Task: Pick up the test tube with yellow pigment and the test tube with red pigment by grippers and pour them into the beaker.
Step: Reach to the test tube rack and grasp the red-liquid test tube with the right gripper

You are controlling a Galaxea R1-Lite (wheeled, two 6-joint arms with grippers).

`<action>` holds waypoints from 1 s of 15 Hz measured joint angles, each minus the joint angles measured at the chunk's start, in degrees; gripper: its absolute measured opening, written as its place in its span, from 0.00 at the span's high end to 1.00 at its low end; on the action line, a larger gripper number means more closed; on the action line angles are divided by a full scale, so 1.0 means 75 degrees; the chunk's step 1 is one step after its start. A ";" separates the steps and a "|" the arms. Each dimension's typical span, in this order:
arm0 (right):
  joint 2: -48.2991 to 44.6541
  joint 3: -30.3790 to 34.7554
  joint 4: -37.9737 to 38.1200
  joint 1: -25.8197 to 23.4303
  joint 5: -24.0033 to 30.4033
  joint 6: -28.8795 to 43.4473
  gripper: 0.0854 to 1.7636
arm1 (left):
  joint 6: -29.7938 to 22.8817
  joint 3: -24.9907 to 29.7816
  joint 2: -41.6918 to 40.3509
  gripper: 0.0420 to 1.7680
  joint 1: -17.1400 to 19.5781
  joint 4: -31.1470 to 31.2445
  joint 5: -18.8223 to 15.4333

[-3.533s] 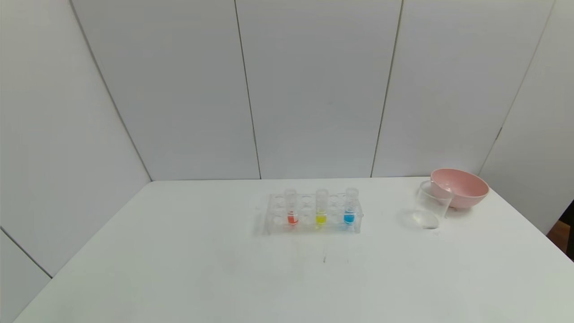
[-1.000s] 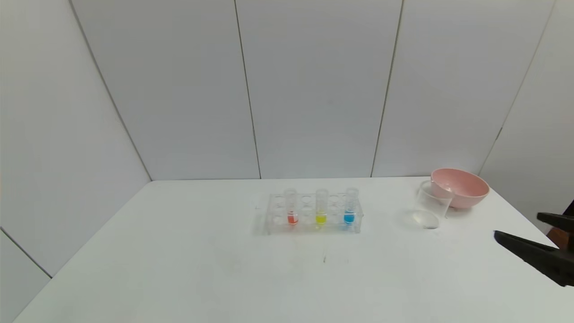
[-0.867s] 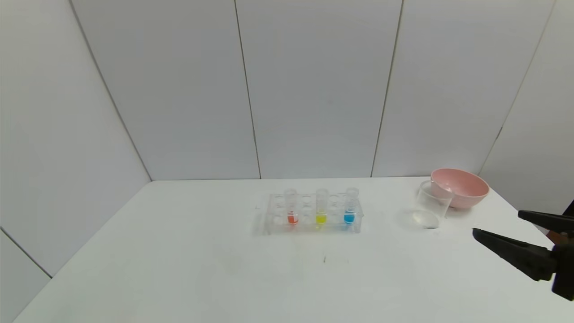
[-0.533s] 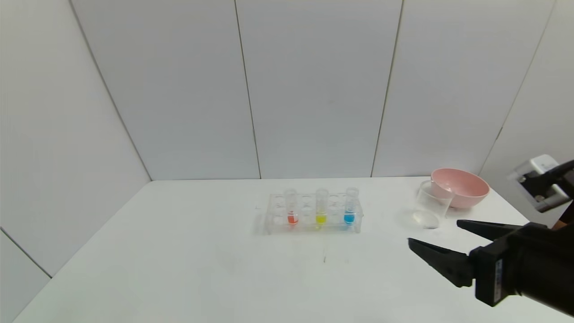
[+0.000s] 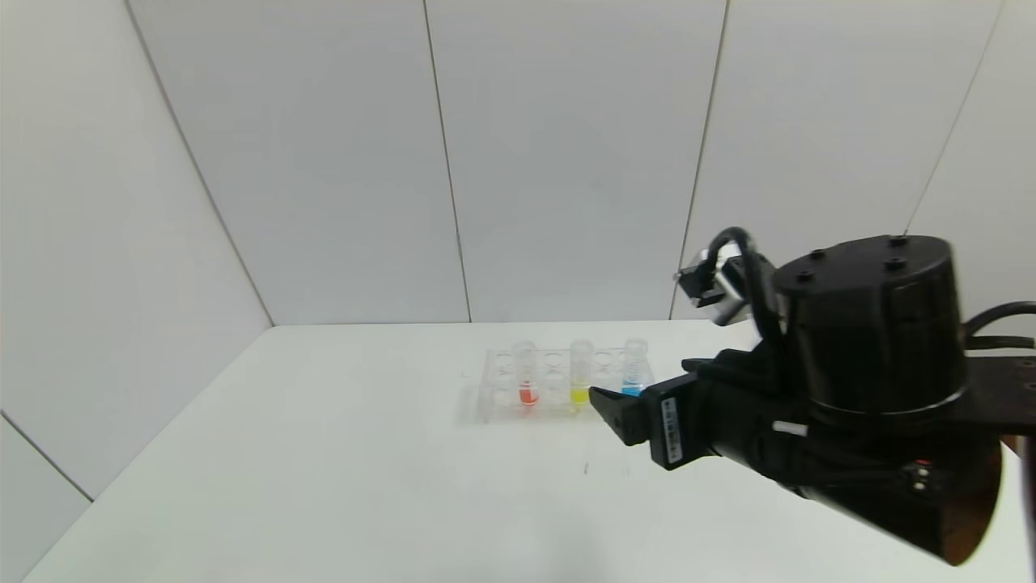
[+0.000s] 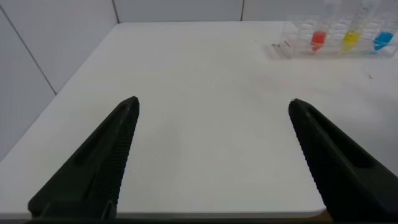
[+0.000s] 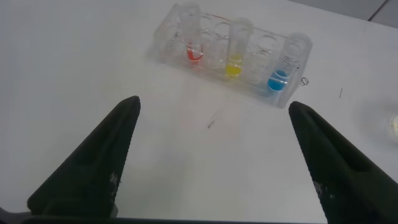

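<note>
A clear rack stands mid-table with three tubes upright in it. The test tube with red pigment is leftmost and the test tube with yellow pigment is in the middle. My right gripper is open and empty, hovering above the table just in front of the rack. One of its fingers reaches close to the yellow tube; the red tube stands apart from it. The beaker is hidden behind my right arm in the head view. My left gripper is open and empty over the table's near left part, far from the tubes.
A like tube with blue liquid fills the rack's right end, closest to my right arm. The arm's bulk covers the table's right side. White wall panels close in the back and the left. A small dark mark lies in front of the rack.
My right arm has swung in from the right edge toward the rack, jaws wide throughout, and now covers the beaker and the pink bowl. The tubes have not moved.
</note>
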 joint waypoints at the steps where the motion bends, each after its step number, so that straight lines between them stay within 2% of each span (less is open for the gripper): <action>1: 0.0403 -0.0301 -0.0005 0.0055 -0.0179 0.0024 0.03 | -0.0003 0.0000 0.0000 0.03 0.0000 0.0000 0.0000; 5: 0.1952 -0.1687 0.0028 0.0216 -0.0876 0.0307 0.03 | -0.0003 0.0000 0.0000 0.03 0.0000 0.0000 0.0000; 10: 0.3833 -0.3875 0.0132 0.0639 -0.1846 0.0613 0.03 | -0.0003 0.0000 0.0000 0.03 0.0000 0.0000 0.0000; 15: 0.5065 -0.5167 0.0744 0.0616 -0.1983 0.0624 0.03 | -0.0003 0.0000 0.0000 0.03 0.0000 0.0000 0.0000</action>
